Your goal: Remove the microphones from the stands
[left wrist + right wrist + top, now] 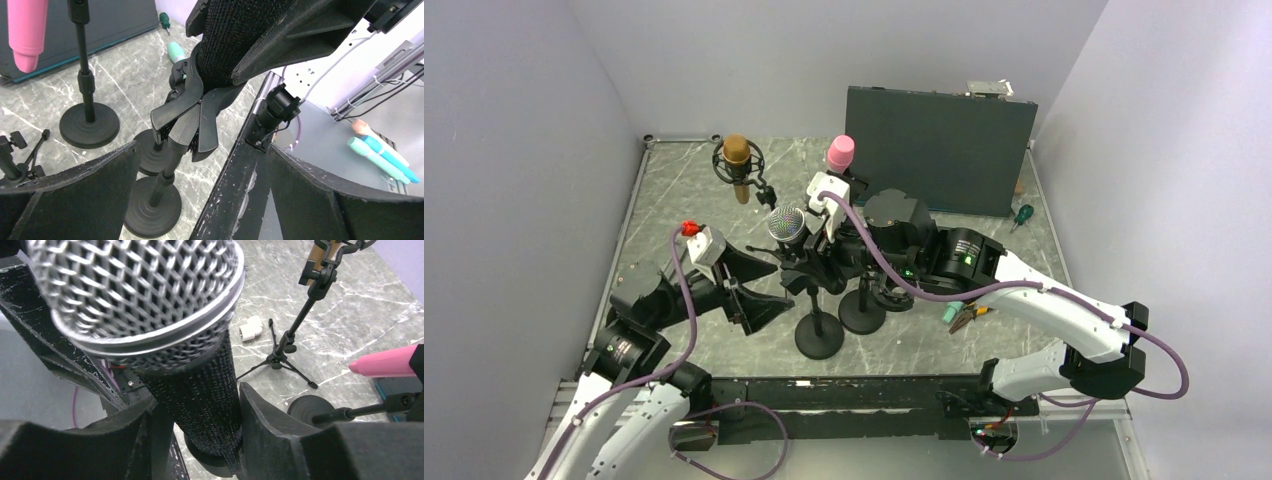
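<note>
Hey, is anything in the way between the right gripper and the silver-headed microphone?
Nothing visible. The right gripper has a finger on either side of the microphone handle; only the stand clip holds it lower down.

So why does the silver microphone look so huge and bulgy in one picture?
Right wrist view: the camera is very close, so the microphone fills much of the frame and its mesh head bulges; top view: it looks small and evenly lit.
</note>
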Tool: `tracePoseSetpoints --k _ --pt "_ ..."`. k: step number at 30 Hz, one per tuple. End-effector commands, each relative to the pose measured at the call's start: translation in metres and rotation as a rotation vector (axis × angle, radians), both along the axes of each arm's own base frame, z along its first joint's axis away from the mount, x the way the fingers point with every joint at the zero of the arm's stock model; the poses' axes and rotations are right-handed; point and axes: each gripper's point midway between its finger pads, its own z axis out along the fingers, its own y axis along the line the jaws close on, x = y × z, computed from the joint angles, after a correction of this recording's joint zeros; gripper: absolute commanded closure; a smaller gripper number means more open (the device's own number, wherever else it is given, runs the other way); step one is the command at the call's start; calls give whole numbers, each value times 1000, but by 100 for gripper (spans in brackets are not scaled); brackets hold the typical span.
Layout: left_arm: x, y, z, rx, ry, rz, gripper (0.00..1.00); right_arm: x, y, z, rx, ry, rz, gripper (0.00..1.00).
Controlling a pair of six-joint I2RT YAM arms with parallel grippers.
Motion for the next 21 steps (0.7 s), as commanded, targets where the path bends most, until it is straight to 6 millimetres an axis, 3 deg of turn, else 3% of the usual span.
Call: tracePoseSetpoints --k 1,11,21 --pt "16 4 12 -13 -131 91 1 -3 5 21 60 -28 25 56" --pt "19 -8 16 11 -360 11 1 -9 7 19 55 -21 53 69" --pt "7 -29 13 -7 -427 -165 5 -13 10 18 48 -13 74 71"
